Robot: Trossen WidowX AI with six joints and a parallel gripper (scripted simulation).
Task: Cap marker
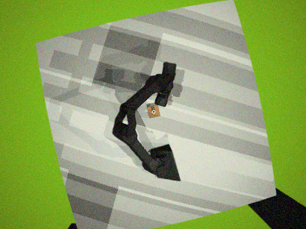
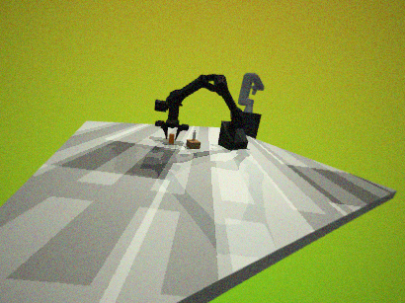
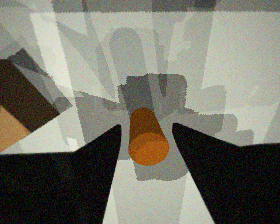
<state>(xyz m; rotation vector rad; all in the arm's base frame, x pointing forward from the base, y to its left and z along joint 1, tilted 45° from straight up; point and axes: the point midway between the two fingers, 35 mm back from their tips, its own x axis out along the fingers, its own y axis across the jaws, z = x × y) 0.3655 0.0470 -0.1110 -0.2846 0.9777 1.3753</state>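
The orange cap stands upright on the table, a short way from the holder block. My gripper points down over it and is open, with one finger on each side of the cap. In the wrist view a gap shows between the cap and each finger. In the top view the arm hides the cap and the fingers. The orange-brown holder block is partly in the wrist view at the left edge. The light grey marker stands upright in it.
The arm's black base stands on the table, on the far side of the holder block from the cap. The arm arches past the block. A grey arm-like shape shows behind the base in the exterior view.
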